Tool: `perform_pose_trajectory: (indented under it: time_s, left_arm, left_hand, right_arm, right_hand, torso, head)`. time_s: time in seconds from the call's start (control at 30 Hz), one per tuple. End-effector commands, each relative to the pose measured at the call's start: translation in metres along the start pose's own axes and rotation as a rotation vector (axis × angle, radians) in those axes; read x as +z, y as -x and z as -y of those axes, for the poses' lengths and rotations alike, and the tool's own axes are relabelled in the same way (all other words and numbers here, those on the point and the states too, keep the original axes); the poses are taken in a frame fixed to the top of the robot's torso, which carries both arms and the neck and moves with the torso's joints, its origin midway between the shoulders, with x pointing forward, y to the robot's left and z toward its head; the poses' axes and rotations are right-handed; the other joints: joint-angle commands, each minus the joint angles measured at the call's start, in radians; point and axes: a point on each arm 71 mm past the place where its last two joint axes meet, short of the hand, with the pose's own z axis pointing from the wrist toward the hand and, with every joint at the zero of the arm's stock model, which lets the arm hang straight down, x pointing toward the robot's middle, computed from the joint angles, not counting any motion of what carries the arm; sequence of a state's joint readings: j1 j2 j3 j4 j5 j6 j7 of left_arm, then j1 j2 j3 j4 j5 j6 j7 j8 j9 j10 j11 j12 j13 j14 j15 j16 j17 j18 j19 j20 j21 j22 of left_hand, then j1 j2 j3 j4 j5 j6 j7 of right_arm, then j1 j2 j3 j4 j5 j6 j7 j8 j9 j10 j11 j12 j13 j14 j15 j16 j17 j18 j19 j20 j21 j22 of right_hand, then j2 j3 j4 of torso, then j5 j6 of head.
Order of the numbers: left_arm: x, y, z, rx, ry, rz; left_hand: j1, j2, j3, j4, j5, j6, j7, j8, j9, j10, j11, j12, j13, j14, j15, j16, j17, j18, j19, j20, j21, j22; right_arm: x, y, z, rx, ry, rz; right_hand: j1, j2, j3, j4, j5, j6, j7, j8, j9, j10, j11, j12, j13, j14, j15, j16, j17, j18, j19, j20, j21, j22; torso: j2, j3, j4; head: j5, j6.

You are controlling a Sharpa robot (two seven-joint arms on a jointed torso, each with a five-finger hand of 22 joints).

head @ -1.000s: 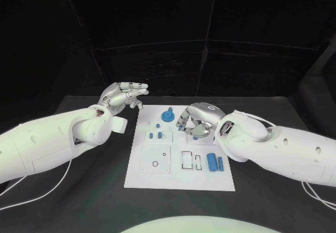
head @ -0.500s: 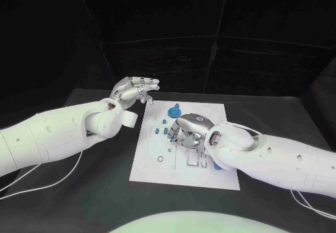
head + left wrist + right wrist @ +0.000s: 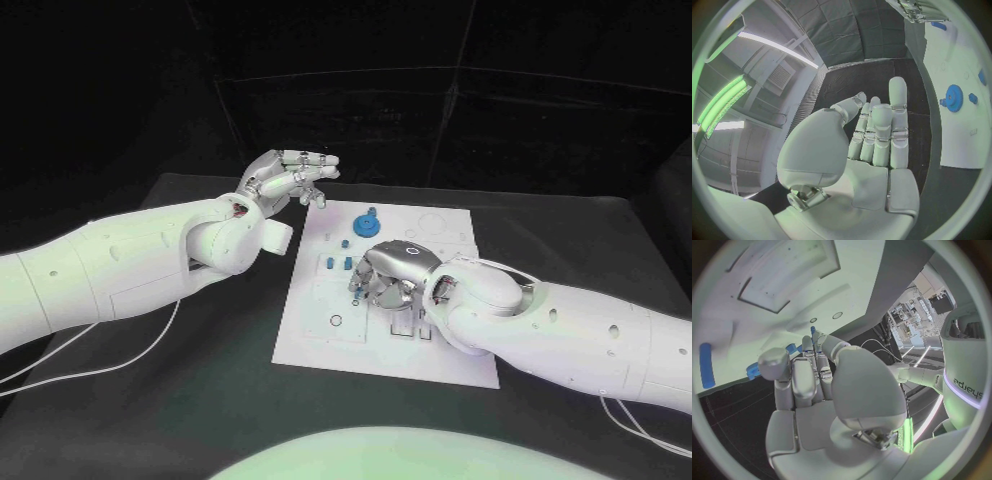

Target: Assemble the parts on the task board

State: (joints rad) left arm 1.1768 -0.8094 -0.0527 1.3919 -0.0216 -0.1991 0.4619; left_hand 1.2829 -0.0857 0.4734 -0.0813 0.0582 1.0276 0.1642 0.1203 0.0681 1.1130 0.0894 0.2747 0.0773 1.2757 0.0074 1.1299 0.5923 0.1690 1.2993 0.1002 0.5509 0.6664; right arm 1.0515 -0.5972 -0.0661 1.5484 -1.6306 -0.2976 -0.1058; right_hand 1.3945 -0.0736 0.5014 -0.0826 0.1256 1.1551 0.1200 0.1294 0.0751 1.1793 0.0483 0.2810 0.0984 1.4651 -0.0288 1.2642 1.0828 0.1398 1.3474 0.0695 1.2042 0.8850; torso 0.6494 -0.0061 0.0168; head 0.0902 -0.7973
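Observation:
The white task board (image 3: 320,340) lies in the middle of the table. A blue gear (image 3: 366,226) stands near its far edge, also seen in the left wrist view (image 3: 952,95). Two small blue parts (image 3: 339,263) sit just left of my right hand (image 3: 392,277), which hovers low over the board's middle, fingers pointing down. In the right wrist view small blue pieces (image 3: 791,348) show beside its fingertips (image 3: 811,342); whether one is held is unclear. My left hand (image 3: 289,176) is raised off the board's far left corner, fingers partly curled, holding nothing.
A blue cylinder (image 3: 706,365) lies on the board (image 3: 767,270) near a rectangular recess. Black table (image 3: 216,400) surrounds the board, with white cables trailing at the near left. My right forearm (image 3: 562,330) covers the board's near right part.
The camera has shifted. My right hand has moved from the board's right side to its middle, toward the small blue parts. The left hand has kept its place off the far left corner.

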Motion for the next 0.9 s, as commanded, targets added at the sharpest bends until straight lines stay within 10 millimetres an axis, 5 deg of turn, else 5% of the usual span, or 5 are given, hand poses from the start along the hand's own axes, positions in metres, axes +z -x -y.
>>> perform_pose_trajectory:
  time_s: [0.03,0.9]
  left_arm:
    - [0.0005,-0.0017,0.0009,-0.009,-0.004,-0.014]
    - [0.0022,-0.0028,-0.0001,-0.01,0.0,-0.018]
  left_hand:
    - [-0.005,0.005,-0.008,0.0,0.002,-0.001,0.006,0.001,-0.001,0.0,0.003,0.004,0.001,-0.005,-0.002,-0.006,-0.001,0.012,-0.009,0.001,-0.007,-0.001]
    - [-0.005,0.006,-0.01,0.0,0.002,-0.001,0.006,0.002,-0.001,-0.001,0.004,0.005,0.001,-0.006,-0.001,-0.007,-0.002,0.012,-0.009,0.002,-0.008,-0.002]
  right_arm:
    - [0.0007,-0.0019,-0.0011,-0.011,0.013,-0.022]
    - [0.0055,-0.0084,-0.0038,-0.03,0.009,-0.064]
  right_hand:
    - [-0.01,-0.002,0.008,0.0,0.004,0.001,0.008,0.001,0.001,0.002,0.005,-0.004,0.001,0.032,-0.002,0.004,-0.001,-0.02,0.002,0.002,0.005,0.001]
    - [-0.011,-0.003,0.008,0.0,0.004,0.001,0.008,0.0,0.001,0.002,0.006,-0.004,0.0,0.032,-0.002,0.004,-0.002,-0.02,0.002,0.002,0.005,0.001]
  torso:
    - [-0.001,0.0,-0.0014]
    - [0.001,0.0005,-0.0001]
  head:
    - [0.003,-0.002]
    - [0.014,-0.009]
